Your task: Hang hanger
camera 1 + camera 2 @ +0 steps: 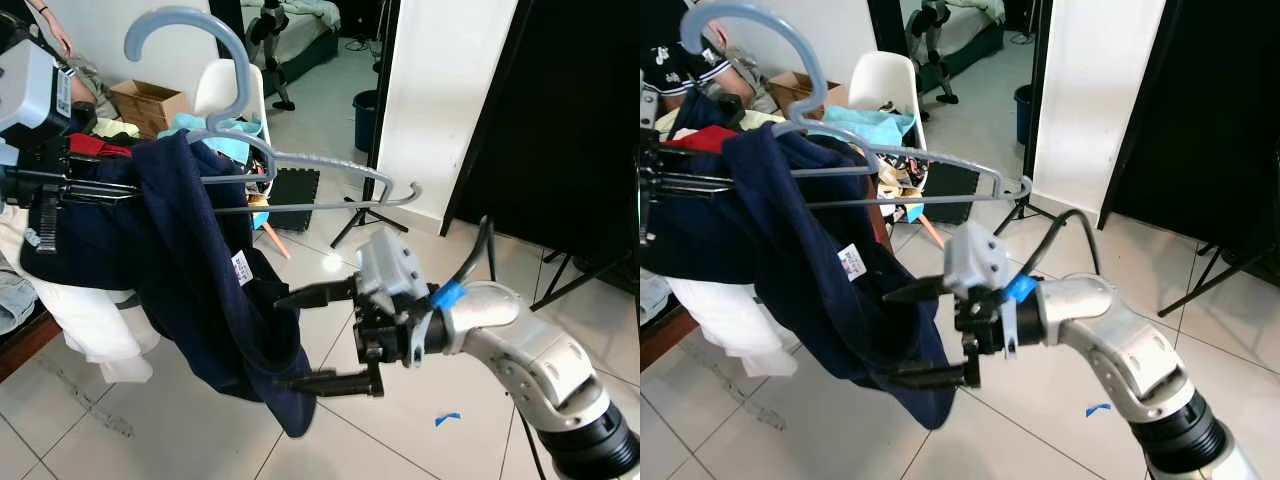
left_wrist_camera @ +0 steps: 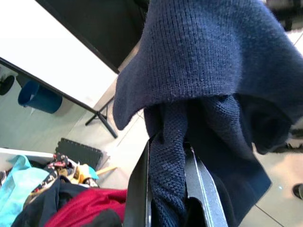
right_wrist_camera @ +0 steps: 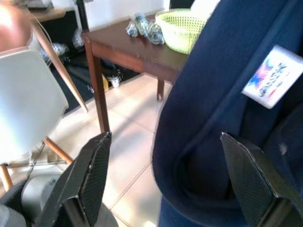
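Left eye view shows the grey hanger [image 1: 250,150] aloft with the navy sweater [image 1: 200,280] draped on it, the left end effector [image 2: 173,189] clenched on sweater knit, the right end effector [image 1: 325,335] released beside the hem, so hanging remains undone.

Your right arm [image 1: 540,365]: silver jointed shell, black ribbed collar at the near end. Blue tape [image 1: 447,296] wraps the wrist; a black cable [image 1: 478,255] loops above it. Grey camera block [image 1: 388,266] sits on top. Right gripper [image 1: 312,338]: two long black fingers. Left gripper [image 2: 173,189]: black fingers, pale edges.
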Robot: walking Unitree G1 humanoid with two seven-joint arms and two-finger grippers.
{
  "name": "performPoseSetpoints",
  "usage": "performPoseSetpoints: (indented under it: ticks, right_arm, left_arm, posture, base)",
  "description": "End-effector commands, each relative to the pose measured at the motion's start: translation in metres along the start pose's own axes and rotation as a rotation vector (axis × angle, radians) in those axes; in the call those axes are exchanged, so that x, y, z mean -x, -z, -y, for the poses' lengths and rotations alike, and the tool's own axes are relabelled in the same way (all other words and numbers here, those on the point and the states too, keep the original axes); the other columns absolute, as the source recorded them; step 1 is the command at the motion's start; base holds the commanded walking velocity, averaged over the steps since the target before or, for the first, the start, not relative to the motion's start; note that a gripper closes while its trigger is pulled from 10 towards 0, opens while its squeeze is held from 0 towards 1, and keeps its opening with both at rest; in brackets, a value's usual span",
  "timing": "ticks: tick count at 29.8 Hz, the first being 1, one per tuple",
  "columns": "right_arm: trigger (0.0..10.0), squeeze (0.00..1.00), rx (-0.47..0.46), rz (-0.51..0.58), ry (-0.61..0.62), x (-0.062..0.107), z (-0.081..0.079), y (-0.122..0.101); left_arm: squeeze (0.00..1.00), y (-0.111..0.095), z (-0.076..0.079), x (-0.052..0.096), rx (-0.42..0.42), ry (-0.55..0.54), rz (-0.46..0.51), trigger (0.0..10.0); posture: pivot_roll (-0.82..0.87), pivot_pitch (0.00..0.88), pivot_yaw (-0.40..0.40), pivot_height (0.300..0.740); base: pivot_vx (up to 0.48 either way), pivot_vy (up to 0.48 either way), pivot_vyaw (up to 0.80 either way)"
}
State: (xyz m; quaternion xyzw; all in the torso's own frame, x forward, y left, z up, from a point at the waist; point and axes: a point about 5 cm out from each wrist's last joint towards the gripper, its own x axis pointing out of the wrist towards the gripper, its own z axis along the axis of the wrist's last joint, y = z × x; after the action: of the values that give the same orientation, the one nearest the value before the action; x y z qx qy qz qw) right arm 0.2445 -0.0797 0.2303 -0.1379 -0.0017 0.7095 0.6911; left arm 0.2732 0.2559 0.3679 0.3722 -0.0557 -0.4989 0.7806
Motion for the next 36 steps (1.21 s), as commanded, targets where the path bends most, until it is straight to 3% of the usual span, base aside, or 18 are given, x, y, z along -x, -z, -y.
performPoseSetpoints:
  ticks: [1,10,19,23,29,36]
  right_arm:
    - [10.0,0.0,0.004,-0.058,0.005,-0.009,-0.001,0.008]
    - [10.0,0.0,-0.001,-0.125,0.06,-0.033,0.003,0.022]
    - [10.0,0.0,-0.003,-0.134,0.059,-0.044,-0.003,0.027]
    - [10.0,0.0,-0.003,-0.137,0.051,-0.046,-0.005,0.028]
    - [10.0,0.0,-0.005,-0.173,-0.017,-0.04,-0.015,0.035]
    - [10.0,0.0,-0.02,-0.161,0.023,-0.036,-0.011,0.035]
  left_arm:
    - [0.0,-0.005,-0.004,-0.002,-0.021,-0.025,0.033,0.0]
    - [0.0,-0.012,-0.007,-0.015,-0.032,-0.024,0.087,0.0]
    - [0.0,-0.019,-0.013,-0.016,-0.045,-0.055,0.117,0.0]
    - [0.0,-0.019,-0.014,-0.016,-0.046,-0.063,0.119,0.0]
    - [0.0,-0.021,-0.027,-0.006,-0.043,-0.167,0.131,0.0]
    - [0.0,-0.021,-0.034,-0.002,-0.038,-0.235,0.142,0.0]
  posture:
    - [-0.01,0.114,0.056,0.74]
    - [-0.01,0.119,0.06,0.74]
    - [-0.01,0.123,0.064,0.74]
    - [-0.01,0.125,0.064,0.74]
    - [-0.01,0.128,0.057,0.74]
    - [-0.01,0.134,0.054,0.74]
  base:
    - [0.0,0.0,0.0]
    - [0.0,0.0,0.0]
    - [0.0,0.0,0.0]
    - [0.0,0.0,0.0]
    - [0.0,0.0,0.0]
    - [0.0,0.0,0.0]
